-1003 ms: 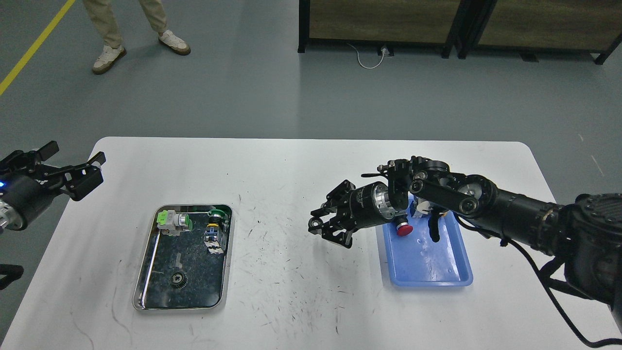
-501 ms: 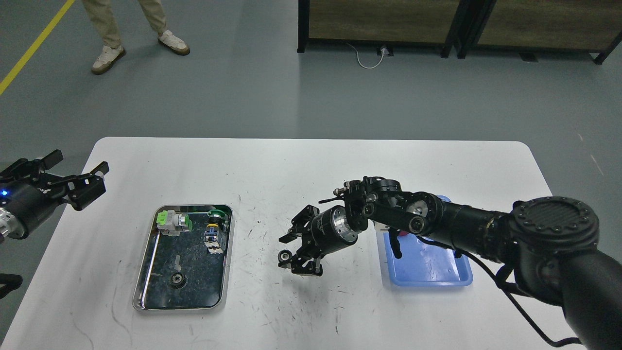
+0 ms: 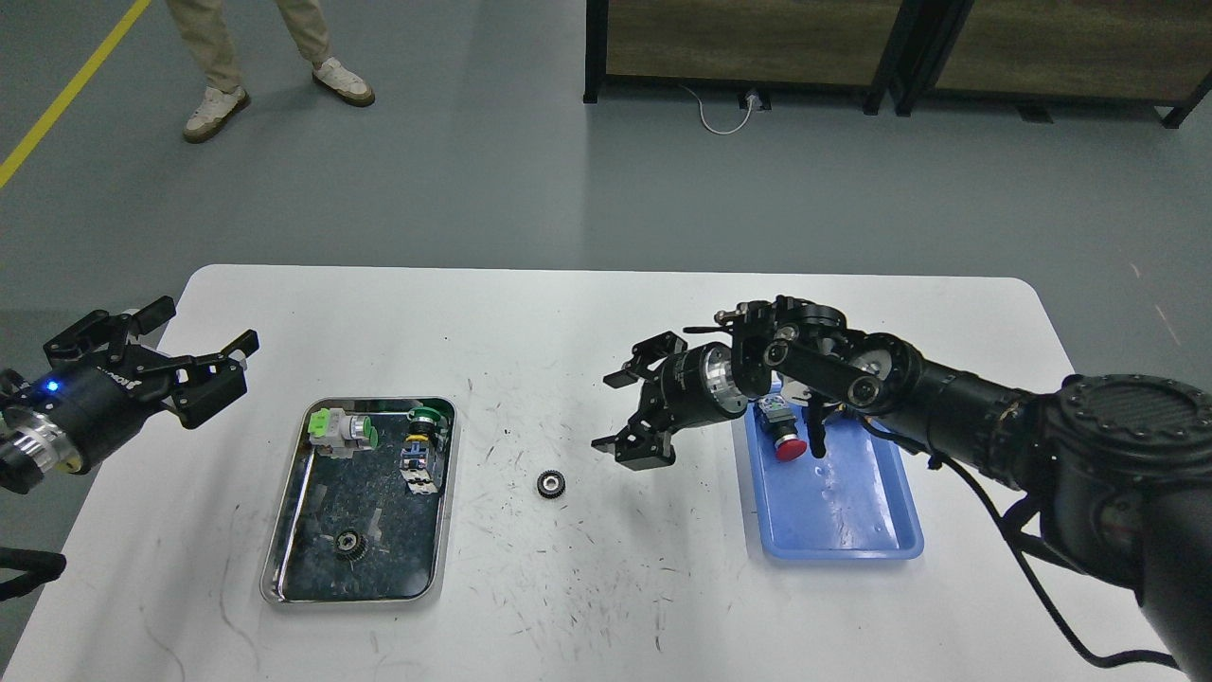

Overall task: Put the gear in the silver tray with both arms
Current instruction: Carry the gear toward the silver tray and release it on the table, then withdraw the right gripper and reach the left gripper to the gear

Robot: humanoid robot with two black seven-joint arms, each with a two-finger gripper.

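Black right arm comes in from the right edge, elbow bent, forearm running left across the blue tray [image 3: 885,545]. Its right end effector [image 3: 632,407] points left and slightly down, above bare table [image 3: 606,313], fingers spread wide, holding nothing.

Left arm enters at the left edge, near the table's left side. Left end effector [image 3: 175,355] points right and slightly up, fingers spread apart, empty, hanging above the table edge, up-left of the silver tray [image 3: 284,540].

Gear [image 3: 551,484]: small, dark, toothed, lying flat on the table with its bore facing up. It sits between the 2 trays, nearer the silver one, below-left of the right end effector and clear of it. Not in either tray.

Silver tray: long axis runs roughly toward and away from the robot, tilted a little. It holds a second gear [image 3: 349,544] near its near end, plus a green-and-white switch [image 3: 339,429] and a green-capped button [image 3: 423,445] at the far end.

Blue tray long axis runs the same way; a red-capped button [image 3: 782,436] lies at its far end, partly hidden by the arm.
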